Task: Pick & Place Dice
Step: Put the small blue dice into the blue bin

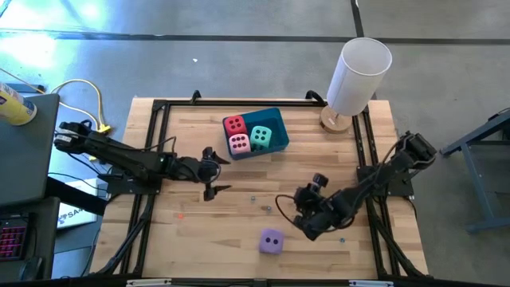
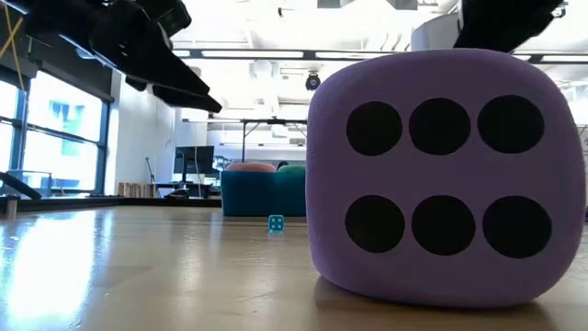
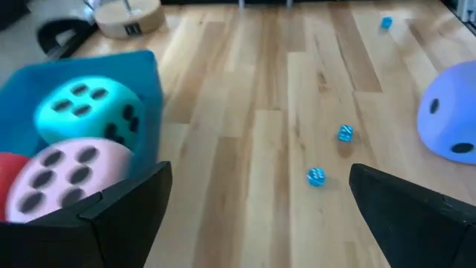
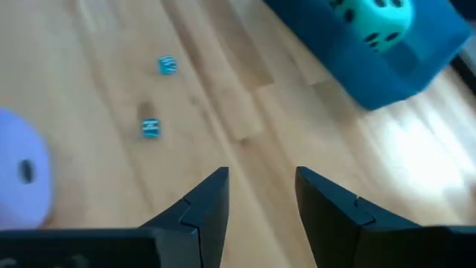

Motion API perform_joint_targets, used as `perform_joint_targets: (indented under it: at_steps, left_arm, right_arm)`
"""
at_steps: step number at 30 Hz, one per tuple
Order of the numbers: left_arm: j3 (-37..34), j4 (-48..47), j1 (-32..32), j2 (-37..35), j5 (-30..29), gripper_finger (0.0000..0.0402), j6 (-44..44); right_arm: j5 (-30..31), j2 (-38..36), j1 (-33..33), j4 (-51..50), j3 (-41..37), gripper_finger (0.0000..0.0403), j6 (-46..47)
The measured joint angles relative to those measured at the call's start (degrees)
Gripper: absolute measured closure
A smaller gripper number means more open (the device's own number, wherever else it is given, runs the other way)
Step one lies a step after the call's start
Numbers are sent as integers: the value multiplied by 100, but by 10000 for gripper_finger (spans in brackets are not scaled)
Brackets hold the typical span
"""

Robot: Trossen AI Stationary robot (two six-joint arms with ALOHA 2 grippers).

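Observation:
The blue bin (image 1: 275,127) sits at the table's far middle and holds the red die (image 1: 234,124), the pink die (image 1: 238,144) and the teal die (image 1: 260,137). The purple die (image 1: 271,241) rests flat on the table near the near edge and fills the low view (image 2: 441,175). My left gripper (image 1: 215,172) hovers open just left of and nearer than the bin, touching nothing; its wrist view shows the bin (image 3: 149,82), the teal die (image 3: 89,112) and the pink die (image 3: 67,175). My right gripper (image 1: 288,212) is open with a narrow gap, above the bare table right of and beyond the purple die (image 4: 18,175).
A white cylinder on a round wooden base (image 1: 358,68) stands at the far right corner. A few tiny blue dice (image 3: 345,133) (image 3: 316,176) (image 4: 151,128) lie on the wood between the bin and the purple die. Black frame rails (image 1: 151,159) run along the table's sides.

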Motion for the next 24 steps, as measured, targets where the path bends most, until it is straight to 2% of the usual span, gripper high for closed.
perform_joint_targets:
  at_steps: [8, 13, 18, 24]
  left_arm:
    - [-4, 302, -344, 727, -7, 2, -729]
    - [-7, 949, -623, 1285, -8, 2, -841]
    - [-5, 1410, -900, 1709, -9, 2, -986]
    - [-7, 1775, -1126, 1985, -42, 2, -1086]
  right_arm:
    - [11, 5, 580, 993, -347, 257, 543]
    - [-8, 7, 1075, 1255, -373, 257, 1117]
    - [-705, 7, 1561, 1267, -373, 257, 2163]
    - [-1423, 7, 2188, 1265, -373, 257, 3829]
